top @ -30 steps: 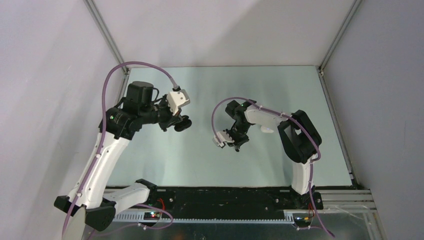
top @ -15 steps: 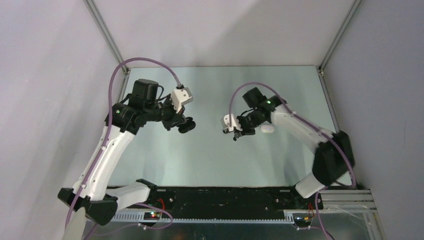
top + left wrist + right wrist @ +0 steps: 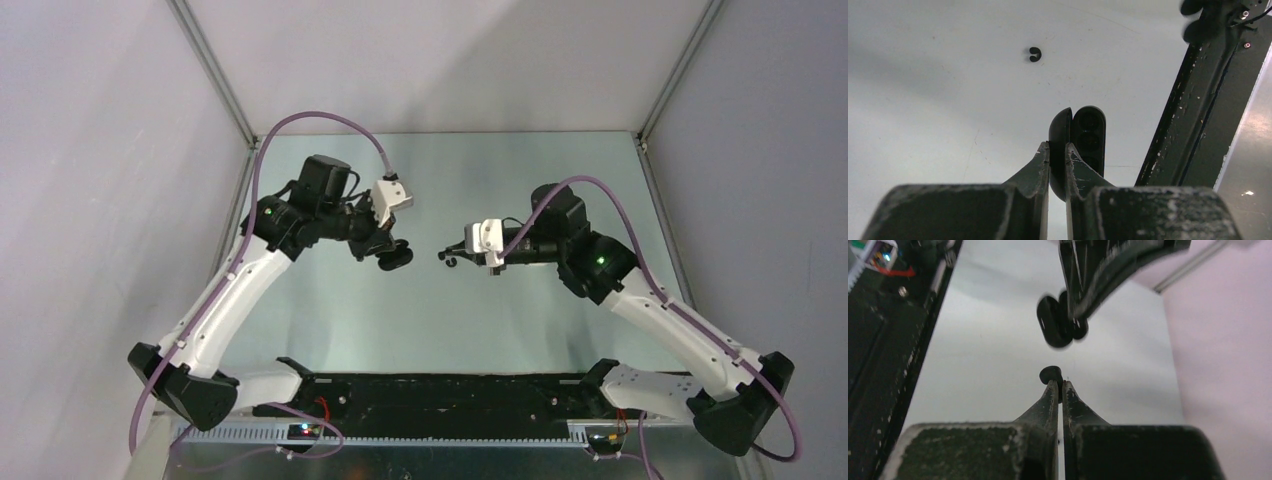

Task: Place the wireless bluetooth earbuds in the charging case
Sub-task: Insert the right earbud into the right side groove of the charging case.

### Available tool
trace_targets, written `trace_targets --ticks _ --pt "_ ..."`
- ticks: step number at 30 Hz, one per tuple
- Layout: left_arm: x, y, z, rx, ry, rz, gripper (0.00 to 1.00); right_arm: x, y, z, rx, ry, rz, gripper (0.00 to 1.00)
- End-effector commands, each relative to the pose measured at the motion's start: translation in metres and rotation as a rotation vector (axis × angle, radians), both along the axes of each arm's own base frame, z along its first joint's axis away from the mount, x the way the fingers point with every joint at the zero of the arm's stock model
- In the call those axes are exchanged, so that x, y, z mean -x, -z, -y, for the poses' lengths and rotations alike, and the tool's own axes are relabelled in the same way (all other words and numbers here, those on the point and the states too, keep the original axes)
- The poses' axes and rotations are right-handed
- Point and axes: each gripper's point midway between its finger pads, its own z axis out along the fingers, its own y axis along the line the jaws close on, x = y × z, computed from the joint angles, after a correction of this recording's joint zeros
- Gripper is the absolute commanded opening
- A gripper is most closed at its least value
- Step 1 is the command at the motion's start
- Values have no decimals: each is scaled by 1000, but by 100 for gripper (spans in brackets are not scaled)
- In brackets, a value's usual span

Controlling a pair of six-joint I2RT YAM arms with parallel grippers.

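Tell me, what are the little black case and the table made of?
The charging case looks like hard black plastic, fairly glossy: its rounded shell catches soft light. The table looks like pale metal or coated sheet, matte: fine scratches and blurry reflections, so I can't be sure.

**Enclosure Survey: Surfaces and Lighting**

My tabletop [image 3: 440, 330] is pale grey-green and matte, with faint scratches, and it is evenly lit with soft shadows. Plain lilac-grey walls [image 3: 440, 60] close the back, left and right. Aluminium posts [image 3: 211, 70] rise from both far corners. A black strip [image 3: 450, 395] runs along the near edge.
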Motion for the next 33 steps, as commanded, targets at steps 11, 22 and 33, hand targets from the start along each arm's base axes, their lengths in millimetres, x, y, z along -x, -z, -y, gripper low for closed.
trace_targets --ticks 11,22,33 --pt "16 -40 20 100 111 156 0 24 -38 -52 -140 -35 85 0" --pt "15 -46 16 73 88 204 0 18 -38 -67 -122 -61 207 0" --pt "15 -48 18 74 96 211 0 6 -29 -75 -81 -35 229 0"
